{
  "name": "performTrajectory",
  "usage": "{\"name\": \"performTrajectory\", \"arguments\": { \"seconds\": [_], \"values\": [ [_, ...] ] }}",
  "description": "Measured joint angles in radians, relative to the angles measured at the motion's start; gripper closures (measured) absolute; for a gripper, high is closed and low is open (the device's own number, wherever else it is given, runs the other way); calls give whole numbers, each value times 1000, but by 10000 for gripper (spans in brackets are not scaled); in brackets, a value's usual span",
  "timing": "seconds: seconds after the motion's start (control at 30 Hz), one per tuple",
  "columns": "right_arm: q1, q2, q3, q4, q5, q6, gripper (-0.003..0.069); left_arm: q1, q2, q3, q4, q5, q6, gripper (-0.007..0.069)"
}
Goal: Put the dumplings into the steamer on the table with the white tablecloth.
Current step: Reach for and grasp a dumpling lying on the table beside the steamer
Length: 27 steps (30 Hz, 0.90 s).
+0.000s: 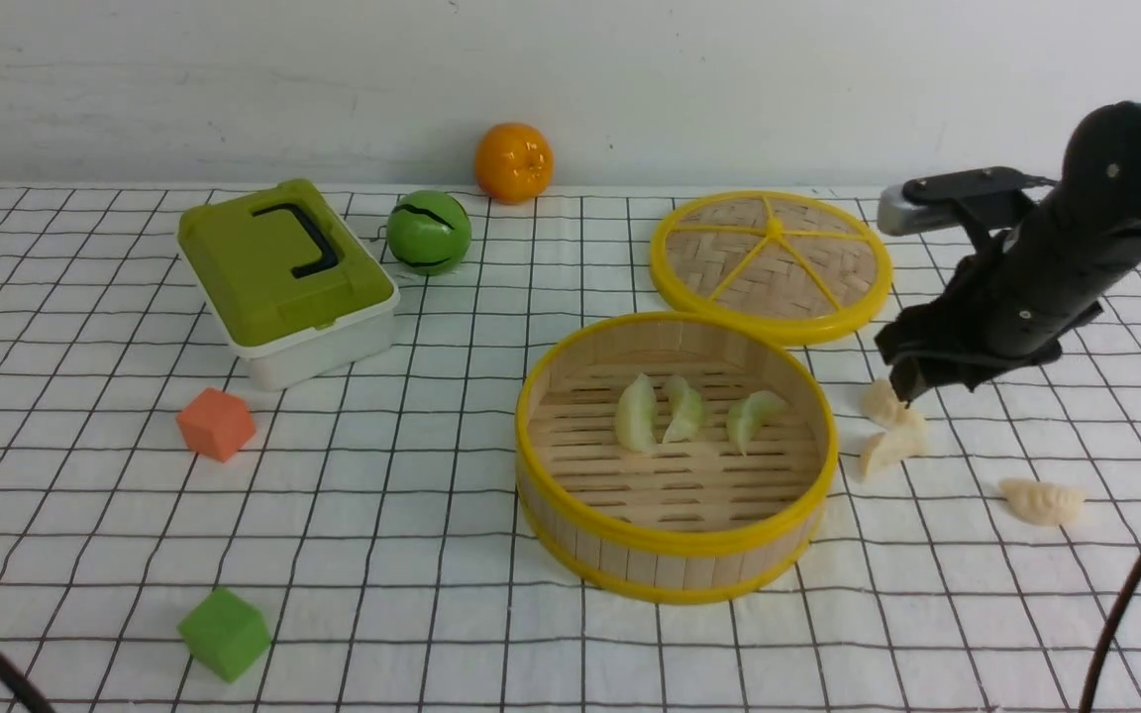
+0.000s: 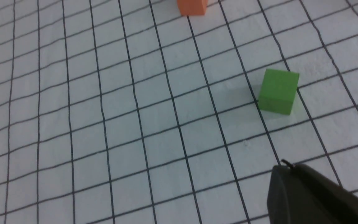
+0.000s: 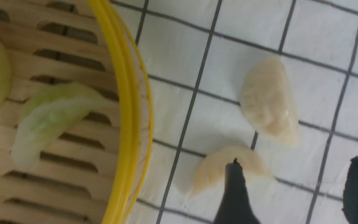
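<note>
Hovering over cream dumplings (image 1: 892, 428) | right fingers (image 1: 907, 381) spread, holding nothing | left fingers (image 2: 303, 193) closed

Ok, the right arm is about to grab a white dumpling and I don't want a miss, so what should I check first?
1. Right pincer open: ok.
2. Pincer centred on the near dumpling: not ok, one finger overlaps it.
3. Second dumpling apart from it: cannot tell, very close.
4. Steamer has room: ok, only three green dumplings inside.
5. Lid off: ok.
6. Left pincer clear: ok, shut, by the green cube.
</note>
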Motion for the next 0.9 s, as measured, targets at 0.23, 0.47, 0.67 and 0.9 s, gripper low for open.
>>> {"name": "performTrajectory", "arguments": {
  "seconds": [0.23,0.47,0.67,0.9],
  "values": [
    [-28,154,-166,0,0,-6,273,0,-112,148,98,-109,-88,637],
    [-29,235,-209,26,29,-6,332,0,-243,207,195,-137,-136,637],
    [-29,243,-210,39,69,-6,411,0,-325,214,244,-136,-203,637],
    [-31,240,-210,40,105,-6,416,0,-333,214,240,-133,-262,637]
  ]
}}
